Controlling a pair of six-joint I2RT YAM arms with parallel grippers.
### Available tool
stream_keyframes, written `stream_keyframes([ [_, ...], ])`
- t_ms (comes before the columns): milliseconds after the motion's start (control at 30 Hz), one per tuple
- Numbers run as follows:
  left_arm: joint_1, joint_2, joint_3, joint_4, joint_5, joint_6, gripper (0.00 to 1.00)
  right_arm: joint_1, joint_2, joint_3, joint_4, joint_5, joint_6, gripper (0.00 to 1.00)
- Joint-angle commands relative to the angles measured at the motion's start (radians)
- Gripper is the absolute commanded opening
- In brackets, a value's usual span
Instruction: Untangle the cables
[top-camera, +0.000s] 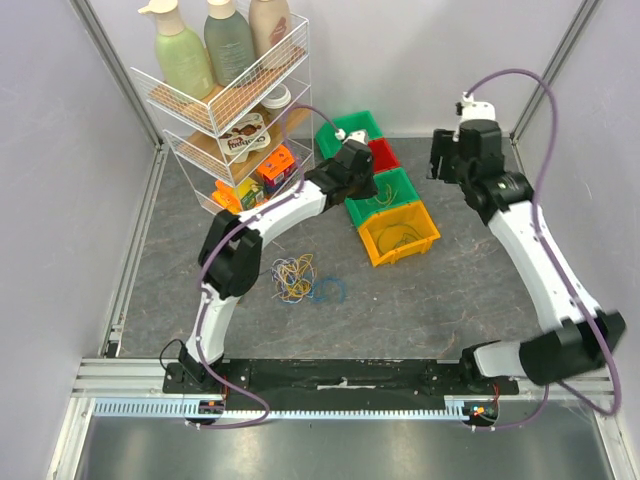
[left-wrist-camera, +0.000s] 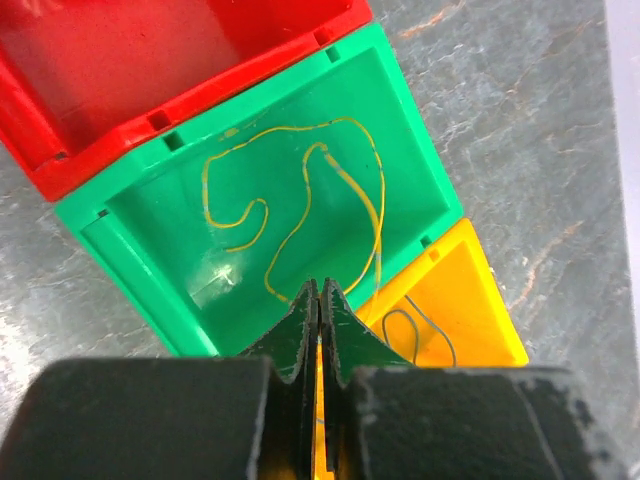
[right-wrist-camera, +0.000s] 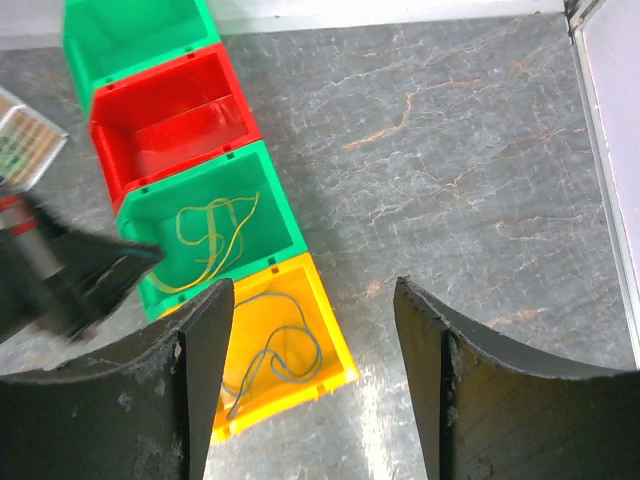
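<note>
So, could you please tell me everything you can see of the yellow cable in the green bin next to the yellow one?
The yellow cable is a hair-thin, flexible-looking wire. It lies loose in open, wavy loops on the floor of the green bin, with no other cable there. One strand runs toward the bin's near rim, close to the shut left gripper; whether they touch cannot be told.
</note>
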Motion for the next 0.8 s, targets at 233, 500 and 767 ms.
stream_keyframes([
  [233,-0.059,0.092,0.232,-0.178,-0.204,0.121,0.55,0.027,-0.297,-0.303,0.033,-0.302,0.063,0.73],
  [500,-0.059,-0.185,0.029,-0.280,-0.256,0.174,0.80,0.260,-0.315,-0.492,0.103,-0.216,0.116,0.73],
  [767,-0.039,-0.767,-0.714,-0.116,-0.215,0.098,0.79,0.446,-0.318,-0.564,0.245,-0.166,0.270,0.70],
])
